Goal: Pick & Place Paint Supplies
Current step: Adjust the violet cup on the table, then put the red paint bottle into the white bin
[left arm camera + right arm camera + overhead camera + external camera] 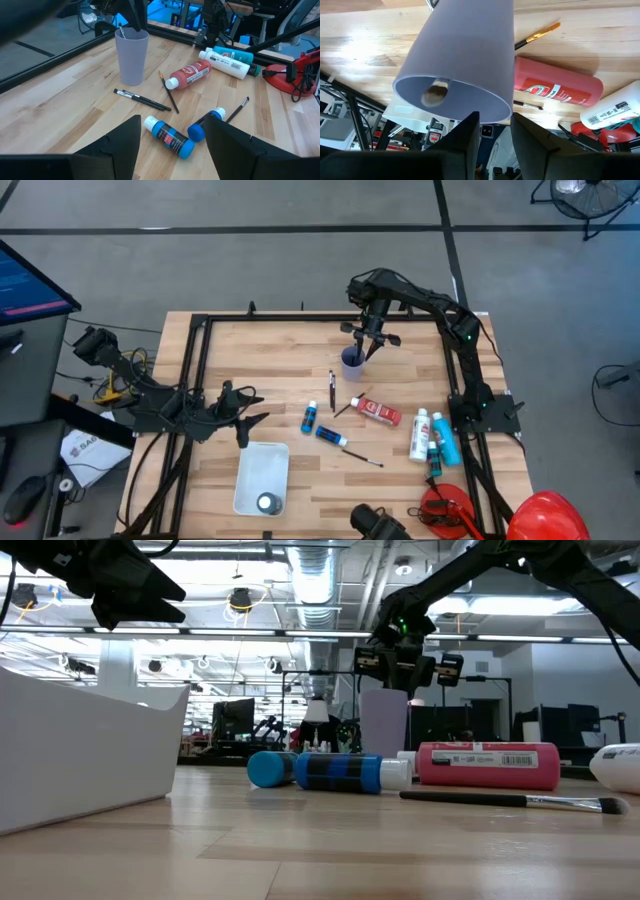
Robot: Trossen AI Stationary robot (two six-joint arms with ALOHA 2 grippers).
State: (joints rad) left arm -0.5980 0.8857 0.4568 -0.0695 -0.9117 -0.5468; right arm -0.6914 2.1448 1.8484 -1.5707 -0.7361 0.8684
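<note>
The jaws of the right gripper (495, 117) stand narrowly parted, with nothing showing between them. They hang just above the rim of the tall lavender plastic cup (465, 50) at the far side of the wooden worktop (300, 340). Inside the cup stands a thin dark-handled brush (436, 93), its bristle tip up near the rim and clear of the jaws.

I judge the step in hand to be the dropping of brushes into that cup, with this one delivered. The next move calls for the right arm to lift clear of the rim without tipping the cup, then reach for one of the loose thin brushes (362, 457) that lie flat among the bottles. A low, fine pinch will be needed.

The left gripper (243, 420) waits over the near left of the worktop with its jaws released wide and empty, beside the white rectangular plastic tray (250, 455). Between the arms lie the red paint bottle (378, 411) and two blue white-capped bottles (310, 417). A white bottle (419, 435) and a teal bottle (443, 442) lie side by side farther right.
</note>
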